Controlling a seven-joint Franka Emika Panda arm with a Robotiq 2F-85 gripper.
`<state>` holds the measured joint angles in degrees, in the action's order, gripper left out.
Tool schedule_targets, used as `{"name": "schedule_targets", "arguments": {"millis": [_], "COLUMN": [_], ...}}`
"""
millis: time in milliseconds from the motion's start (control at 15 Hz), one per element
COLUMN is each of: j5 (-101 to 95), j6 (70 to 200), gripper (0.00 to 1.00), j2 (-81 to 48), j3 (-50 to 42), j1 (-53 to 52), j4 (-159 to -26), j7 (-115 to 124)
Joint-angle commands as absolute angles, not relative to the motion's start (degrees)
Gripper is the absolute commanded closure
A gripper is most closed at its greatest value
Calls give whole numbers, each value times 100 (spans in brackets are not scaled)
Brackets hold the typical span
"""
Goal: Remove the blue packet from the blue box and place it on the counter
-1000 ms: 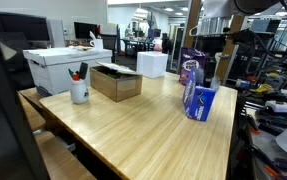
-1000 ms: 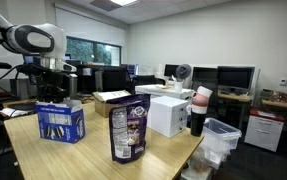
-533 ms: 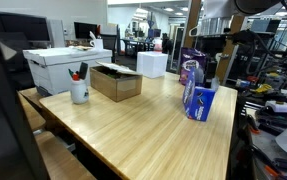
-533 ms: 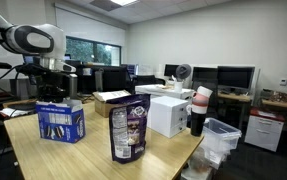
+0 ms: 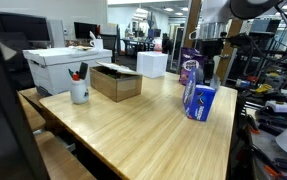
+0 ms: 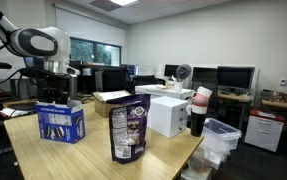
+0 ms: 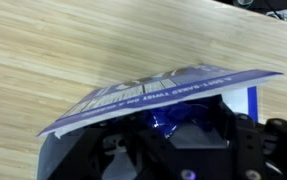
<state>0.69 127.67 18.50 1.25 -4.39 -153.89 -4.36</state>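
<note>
The blue box (image 5: 199, 101) stands upright on the light-wood counter (image 5: 133, 130) near its edge; it also shows in an exterior view (image 6: 60, 123). My gripper (image 6: 51, 95) hangs straight above the box's open top, as an exterior view (image 5: 209, 62) also shows. In the wrist view I look down past a printed white-and-blue flap (image 7: 153, 95) into the box. A glossy blue packet (image 7: 148, 125) lies inside, between my spread fingers (image 7: 183, 150). The gripper is open and holds nothing.
A dark purple snack bag (image 6: 129, 128) stands on the counter beyond the box (image 5: 190, 71). A brown cardboard box (image 5: 116, 82), a white mug with pens (image 5: 79, 91), a white storage box (image 5: 68, 66) and a small white box (image 6: 168, 115) also stand there.
The arm has shifted very slightly above the blue box. Nothing else has moved.
</note>
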Motion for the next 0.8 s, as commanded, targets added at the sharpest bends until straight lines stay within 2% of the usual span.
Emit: {"name": "schedule_targets", "arguments": {"millis": [0, 67, 133, 667, 733], "j5": [232, 258, 248, 197, 173], "j6": [12862, 12866, 12934, 12958, 12980], "gripper": [20, 23, 15, 17, 10], "j2": [1806, 1801, 1789, 1692, 1580], "j3": [159, 176, 218, 410, 514], "j1": [-433, -435, -429, -487, -525], "j4": [-15451, -15475, -15519, -15647, -15691], "j7": [-270, -200, -69, 304, 401]}}
